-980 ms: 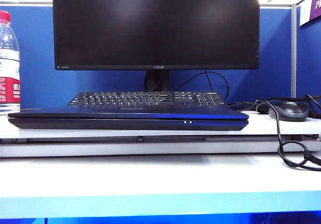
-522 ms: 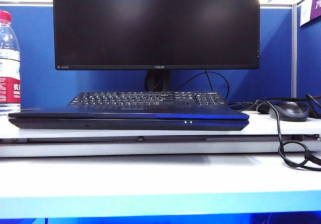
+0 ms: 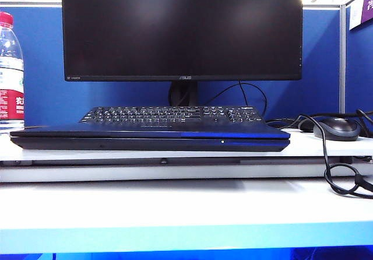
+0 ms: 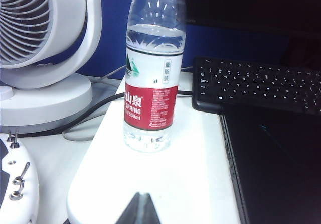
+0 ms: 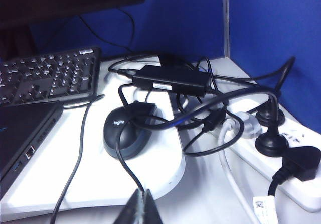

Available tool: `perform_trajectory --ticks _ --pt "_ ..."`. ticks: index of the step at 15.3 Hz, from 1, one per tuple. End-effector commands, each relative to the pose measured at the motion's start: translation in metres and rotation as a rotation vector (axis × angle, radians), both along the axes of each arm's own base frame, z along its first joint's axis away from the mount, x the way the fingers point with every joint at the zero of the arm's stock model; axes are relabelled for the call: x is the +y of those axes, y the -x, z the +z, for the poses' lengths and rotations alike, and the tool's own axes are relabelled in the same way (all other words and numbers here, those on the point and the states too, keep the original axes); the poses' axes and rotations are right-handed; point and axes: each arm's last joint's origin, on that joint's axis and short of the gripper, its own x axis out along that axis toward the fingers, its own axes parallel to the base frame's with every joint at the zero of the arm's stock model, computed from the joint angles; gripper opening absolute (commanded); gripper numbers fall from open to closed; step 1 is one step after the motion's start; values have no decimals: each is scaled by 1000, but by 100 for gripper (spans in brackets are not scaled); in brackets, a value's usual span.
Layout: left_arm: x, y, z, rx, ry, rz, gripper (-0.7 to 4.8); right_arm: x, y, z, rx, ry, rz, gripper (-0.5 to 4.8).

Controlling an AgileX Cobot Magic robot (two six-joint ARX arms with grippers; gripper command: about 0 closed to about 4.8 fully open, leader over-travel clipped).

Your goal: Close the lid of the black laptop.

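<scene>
In the exterior view the thin black lid [image 3: 148, 131] lies flat on the slim black laptop [image 3: 148, 143] in the middle of the frame, as it did a second ago; only one white front light [image 3: 222, 141] shows now instead of two. The task looks finished. The left gripper [image 4: 141, 209] and right gripper [image 5: 139, 208] sit low in their wrist frames, both clenched and empty.

Black laptop [image 3: 149, 138]: black, blue sheen along lid [image 3: 149, 131], one white indicator dot. Keyboard [image 3: 172, 115]: black, pale key lettering. Bottle [image 4: 153, 78]: clear, red-and-white label. Fan [image 4: 45, 48]: white. Mouse [image 5: 125, 132]: dark grey. Bench [image 3: 175, 207]: white. Partition [image 3: 41, 85]: blue. Left gripper [image 4: 141, 210], right gripper [image 5: 139, 208]: black tips.
</scene>
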Motion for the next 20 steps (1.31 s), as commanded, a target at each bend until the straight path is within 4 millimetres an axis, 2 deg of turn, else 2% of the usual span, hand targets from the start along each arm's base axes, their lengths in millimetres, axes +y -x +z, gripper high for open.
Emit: perform_trajectory --ticks 1,20 --pt "0 0 1 -15 0 -2 -3 -1 0 0 -16 -4 -24 -1" --pt "0 0 1 -15 0 -2 -3 3 0 -2 13 -9 16 -1"
